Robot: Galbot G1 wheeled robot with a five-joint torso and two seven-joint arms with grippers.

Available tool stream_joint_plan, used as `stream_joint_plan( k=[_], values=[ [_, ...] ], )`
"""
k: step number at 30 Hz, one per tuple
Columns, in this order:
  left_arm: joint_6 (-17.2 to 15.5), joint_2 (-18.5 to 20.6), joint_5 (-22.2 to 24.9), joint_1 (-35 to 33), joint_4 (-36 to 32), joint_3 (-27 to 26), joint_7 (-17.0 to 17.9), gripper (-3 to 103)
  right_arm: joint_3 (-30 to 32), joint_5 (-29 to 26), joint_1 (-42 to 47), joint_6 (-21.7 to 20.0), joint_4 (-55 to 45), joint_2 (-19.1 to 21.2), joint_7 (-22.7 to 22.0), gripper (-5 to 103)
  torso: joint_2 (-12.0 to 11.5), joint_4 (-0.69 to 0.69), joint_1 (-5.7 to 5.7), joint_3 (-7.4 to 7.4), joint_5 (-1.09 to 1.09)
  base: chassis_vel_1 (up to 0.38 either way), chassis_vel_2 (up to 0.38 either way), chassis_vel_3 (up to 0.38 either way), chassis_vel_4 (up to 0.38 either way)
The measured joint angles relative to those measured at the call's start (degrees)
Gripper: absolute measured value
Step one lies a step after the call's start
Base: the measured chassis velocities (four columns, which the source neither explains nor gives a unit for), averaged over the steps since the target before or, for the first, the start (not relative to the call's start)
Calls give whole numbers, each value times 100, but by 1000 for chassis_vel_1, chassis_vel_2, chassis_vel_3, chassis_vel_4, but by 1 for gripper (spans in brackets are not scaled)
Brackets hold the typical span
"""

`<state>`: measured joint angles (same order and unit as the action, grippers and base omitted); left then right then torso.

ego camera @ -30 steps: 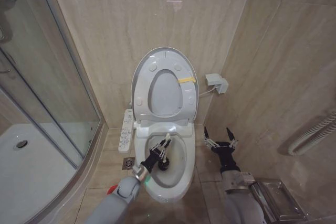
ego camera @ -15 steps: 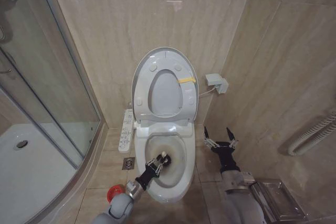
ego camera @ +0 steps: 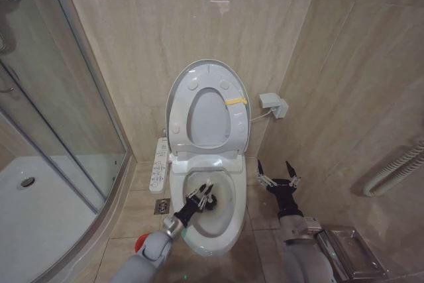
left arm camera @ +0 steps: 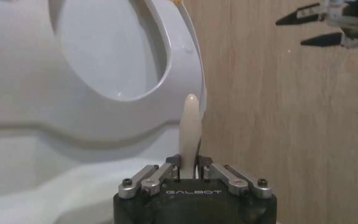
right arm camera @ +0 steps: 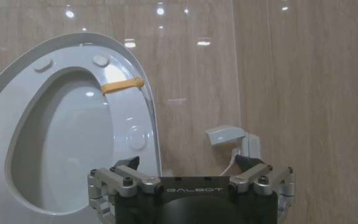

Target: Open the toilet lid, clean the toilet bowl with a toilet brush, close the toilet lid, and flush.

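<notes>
The toilet lid [ego camera: 209,120] stands raised against the wall, with the ring seat and its yellow tag [ego camera: 234,101] raised in front of it. Below, the toilet bowl [ego camera: 215,246] is uncovered and shows yellowish-brown stains inside. My left gripper [ego camera: 202,193] reaches into the bowl, shut on the toilet brush [ego camera: 212,203], whose dark head rests against the inner wall. In the left wrist view my left gripper [left arm camera: 189,163] clamps the white handle [left arm camera: 191,121]. My right gripper [ego camera: 273,167] hangs open to the right of the bowl, holding nothing; the right wrist view shows my right gripper [right arm camera: 186,163] facing the lid [right arm camera: 61,140].
A red holder [ego camera: 140,243] sits on the floor left of the bowl, partly behind my left arm. A white control panel [ego camera: 159,164] flanks the bowl, a glass shower enclosure [ego camera: 59,117] stands at the left, a wall box [ego camera: 273,104] and a metal rack [ego camera: 351,253] at the right.
Over the last second my left gripper pulled the brush toward the bowl's front, then pushed it back toward the rear. The right arm has stayed still.
</notes>
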<state>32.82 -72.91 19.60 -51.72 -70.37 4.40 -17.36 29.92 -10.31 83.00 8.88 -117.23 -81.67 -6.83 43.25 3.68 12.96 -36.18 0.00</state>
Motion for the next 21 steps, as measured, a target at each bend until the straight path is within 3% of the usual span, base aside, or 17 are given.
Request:
stream_joint_plan(
  k=[11,21],
  values=[
    [-65,-364,145,470,214,269,188,18,0,0,0,0,0,0,0,100,0,-2,0,0,1,0,0,0,0],
    [-88,-444,177,628,141,333,197,18,0,0,0,0,0,0,0,100,0,-2,0,1,1,0,0,0,0]
  ],
)
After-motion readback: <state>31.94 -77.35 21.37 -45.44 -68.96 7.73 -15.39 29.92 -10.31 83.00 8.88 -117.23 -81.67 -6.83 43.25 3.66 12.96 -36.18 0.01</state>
